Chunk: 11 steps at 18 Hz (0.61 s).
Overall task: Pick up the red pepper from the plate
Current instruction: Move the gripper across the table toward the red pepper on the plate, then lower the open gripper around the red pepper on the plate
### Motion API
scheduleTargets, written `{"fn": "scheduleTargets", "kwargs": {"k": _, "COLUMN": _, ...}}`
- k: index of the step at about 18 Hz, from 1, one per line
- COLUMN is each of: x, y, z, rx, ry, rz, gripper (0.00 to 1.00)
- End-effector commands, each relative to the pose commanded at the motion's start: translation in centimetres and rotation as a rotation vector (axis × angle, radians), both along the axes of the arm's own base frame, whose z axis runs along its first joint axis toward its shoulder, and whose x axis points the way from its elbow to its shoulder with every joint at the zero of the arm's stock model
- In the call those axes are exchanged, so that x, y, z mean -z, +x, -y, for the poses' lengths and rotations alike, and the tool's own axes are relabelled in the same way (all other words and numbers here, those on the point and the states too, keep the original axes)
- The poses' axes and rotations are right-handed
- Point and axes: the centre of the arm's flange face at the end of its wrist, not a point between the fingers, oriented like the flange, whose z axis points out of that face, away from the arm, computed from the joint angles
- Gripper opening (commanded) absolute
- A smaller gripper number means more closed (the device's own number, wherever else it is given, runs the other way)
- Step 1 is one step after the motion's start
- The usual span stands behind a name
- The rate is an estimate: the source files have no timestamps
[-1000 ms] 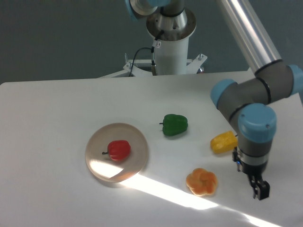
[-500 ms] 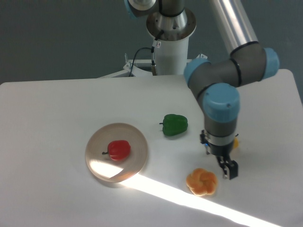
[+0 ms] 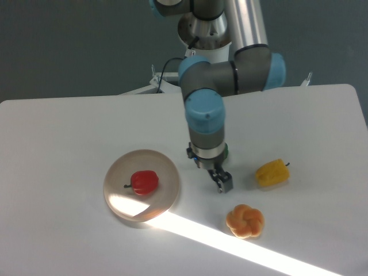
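I'm seeing the red pepper [image 3: 144, 182] sitting on the plate [image 3: 123, 205], left of the worktop [image 3: 57, 149] centre, stem pointing left. My end effector [image 3: 223, 183] is hanging just right of the plate, gripping nothing; fingers are too small, so I can't tell whether they're spread or closed. Green pepper is almost fully hidden behind the arm. Yellow pepper [image 3: 272, 173] is lying toward the right edge, orange bun [image 3: 245, 221] nearer the front edge.
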Motion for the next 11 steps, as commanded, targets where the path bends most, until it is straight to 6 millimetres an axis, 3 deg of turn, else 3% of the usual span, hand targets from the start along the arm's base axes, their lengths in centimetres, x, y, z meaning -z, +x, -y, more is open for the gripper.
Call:
{"fn": "scheduleTargets", "kwargs": {"k": 2, "x": 0.5, "y": 2.4, "z": -1.0, "rx": 0.024, "ry": 0.005, "rz": 0.004, "gripper": 1.0}}
{"fn": "scheduleTargets", "kwargs": {"k": 7, "x": 2.1, "y": 5.9, "z": -1.9, "rx": 0.064, "ry": 0.037, "rz": 0.06, "gripper": 1.0}}
{"fn": "scheduleTargets", "kwargs": {"k": 11, "x": 3.1, "y": 7.5, "z": -3.1, "rx": 0.073, "ry": 0.071, "rz": 0.084, "gripper": 1.0}}
